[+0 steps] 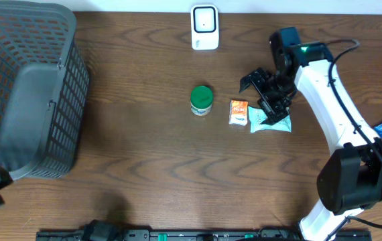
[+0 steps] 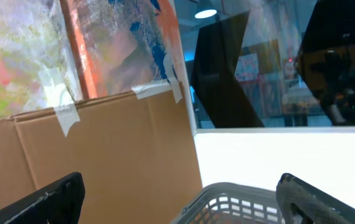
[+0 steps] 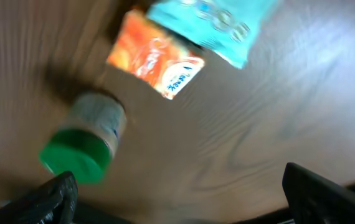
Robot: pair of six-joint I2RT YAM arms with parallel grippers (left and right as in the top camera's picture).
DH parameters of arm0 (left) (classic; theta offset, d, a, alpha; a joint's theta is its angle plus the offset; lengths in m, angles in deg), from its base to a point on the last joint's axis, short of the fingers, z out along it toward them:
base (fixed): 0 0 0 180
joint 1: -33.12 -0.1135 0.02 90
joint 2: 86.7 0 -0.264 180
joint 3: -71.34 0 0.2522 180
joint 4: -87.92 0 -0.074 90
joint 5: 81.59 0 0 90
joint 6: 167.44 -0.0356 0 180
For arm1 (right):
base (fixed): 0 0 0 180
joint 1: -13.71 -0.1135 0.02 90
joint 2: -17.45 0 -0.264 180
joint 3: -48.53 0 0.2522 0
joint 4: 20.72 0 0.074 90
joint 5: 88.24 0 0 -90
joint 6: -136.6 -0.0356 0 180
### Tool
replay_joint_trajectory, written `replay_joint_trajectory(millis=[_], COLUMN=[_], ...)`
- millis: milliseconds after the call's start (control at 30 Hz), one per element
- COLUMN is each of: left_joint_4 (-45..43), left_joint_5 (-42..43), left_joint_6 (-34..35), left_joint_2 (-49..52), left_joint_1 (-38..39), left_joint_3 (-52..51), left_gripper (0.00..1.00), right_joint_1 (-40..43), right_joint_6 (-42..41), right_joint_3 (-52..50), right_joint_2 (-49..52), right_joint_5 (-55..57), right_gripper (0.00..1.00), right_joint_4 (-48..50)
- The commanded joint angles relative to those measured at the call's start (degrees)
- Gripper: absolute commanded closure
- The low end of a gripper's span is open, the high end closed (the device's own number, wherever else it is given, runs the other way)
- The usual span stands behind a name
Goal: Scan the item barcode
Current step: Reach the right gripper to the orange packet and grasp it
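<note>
Beneath the right end effector (image 1: 265, 96), whose jaws stand wide apart and grip nothing, a teal packet (image 1: 270, 122) lies flat on the tabletop (image 1: 144, 161). Just to the end effector's left lies an orange packet (image 1: 238, 112), and farther left a green-lidded jar (image 1: 201, 100) stands upright. Ahead and to the left, well apart, sits a white unit (image 1: 204, 27), presumably the scanner. Which item is to be scanned cannot be told; the teal packet is nearest. The step in hand appears to be the descent to grasp. A thin, limp packet is best pinched along one free edge, with the jaws lowered squarely so neither pushes the neighbouring orange packet and the printed face is left uncovered for the scanner; no barcode is legible. The right arm reaches forward from its base at the near edge, forearm angled left, wrist pitched down. The left end effector (image 2: 180, 202), equally wide open and empty, sits high beside the basket (image 1: 70, 100), its camera looking over the rim.
</note>
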Motion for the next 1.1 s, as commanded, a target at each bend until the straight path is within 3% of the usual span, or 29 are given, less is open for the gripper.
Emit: replay_joint_trajectory(millis=[0, 100, 400, 900, 967, 1033, 1067], left_joint_4=[-0.4, -0.4, 0.2, 1.1, 1.1, 1.1, 1.1], left_joint_5=[2.9, 2.9, 2.9, 2.9, 2.9, 2.9, 2.9], left_joint_6=[0.4, 0.6, 1.9, 1.8, 1.8, 1.8, 1.8], left_joint_2=[-1.6, -1.9, -2.0, -2.0, -2.0, -2.0, -2.0], left_joint_1=[-1.8, -2.2, -2.2, -2.2, -2.2, -2.2, -2.2], left_joint_3=[-2.0, -2.1, -2.2, -2.2, -2.2, -2.2, -2.2], left_gripper=[0.02, 0.02, 0.02, 0.02, 0.02, 0.02, 0.02], right_joint_1=[-1.2, -1.6, -3.3, -3.6, -3.4, -3.1, -2.8], right_joint_6=[-25.6, -31.2, -35.4, -29.5, -26.4, -21.9, -18.1], right_joint_3=[-2.6, -6.7, -17.8, -18.6, -18.6, -18.6, -18.6], right_joint_2=[-0.5, -0.5, -0.3, 13.8, 14.3, 14.3, 14.3], right_joint_5=[3.1, 3.1, 4.3, 1.4, 2.1, 3.1, 3.3], right_gripper=[0.01, 0.01, 0.01, 0.01, 0.14, 0.34, 0.36], right_joint_4=[2.1, 8.7, 27.3, 35.6, 34.6, 33.4, 33.1])
